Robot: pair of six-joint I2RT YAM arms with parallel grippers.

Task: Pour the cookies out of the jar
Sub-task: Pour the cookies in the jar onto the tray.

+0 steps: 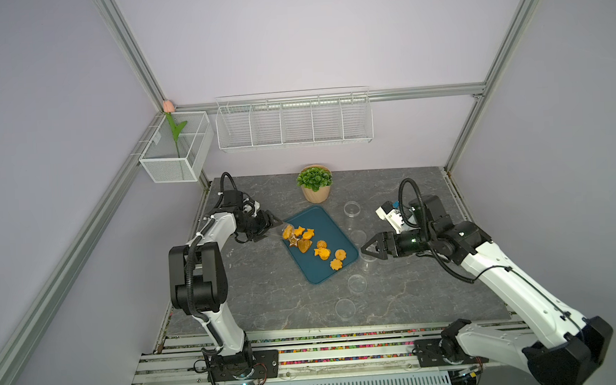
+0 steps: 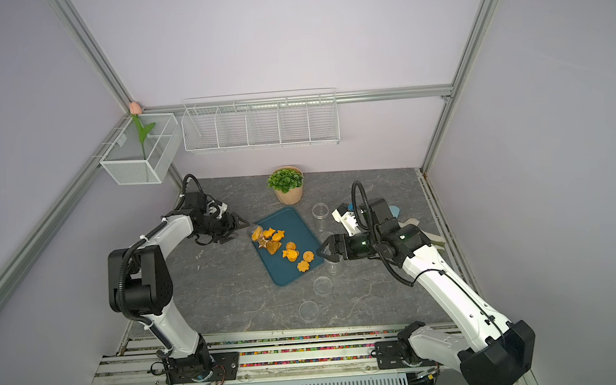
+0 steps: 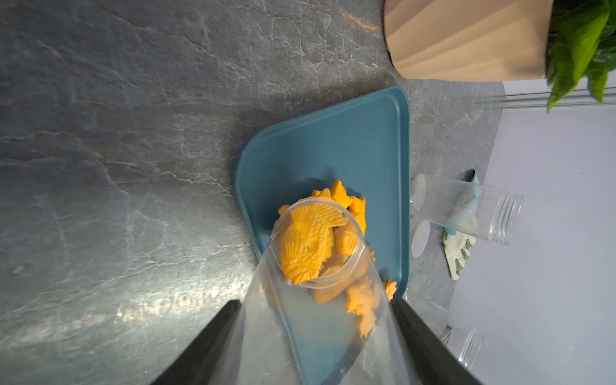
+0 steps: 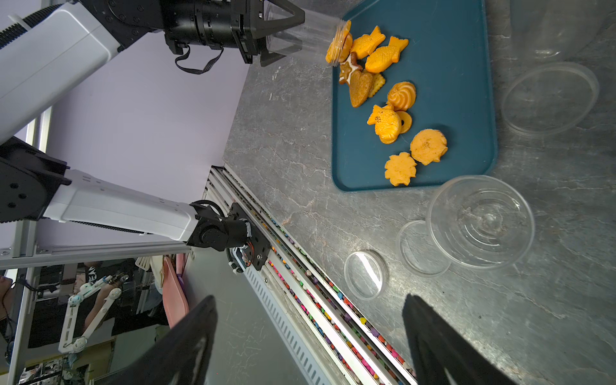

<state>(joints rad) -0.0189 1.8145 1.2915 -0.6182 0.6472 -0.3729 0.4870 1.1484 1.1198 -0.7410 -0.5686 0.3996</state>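
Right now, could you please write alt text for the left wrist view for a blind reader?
The left gripper holds a clear jar tilted over a teal tray, a fish-shaped cookie at its mouth and more cookies lying just past it. A potted plant and another clear jar stand on the grey table.

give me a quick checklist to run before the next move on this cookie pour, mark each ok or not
1. Grip: the left gripper is closed on the clear jar, a finger on each side. Ok.
2. Mouth over target: the jar mouth lies above the teal tray, but right at its edge. Ok, marginal.
3. Jar emptied: a fish cookie sits across the mouth with more behind it. Not ok.
4. Spill: the poured cookies all lie on the tray, none on the tabletop. Ok.
5. Other arm: the right gripper is open, holds nothing, and is beside the tray, not over the cookies. Ok.
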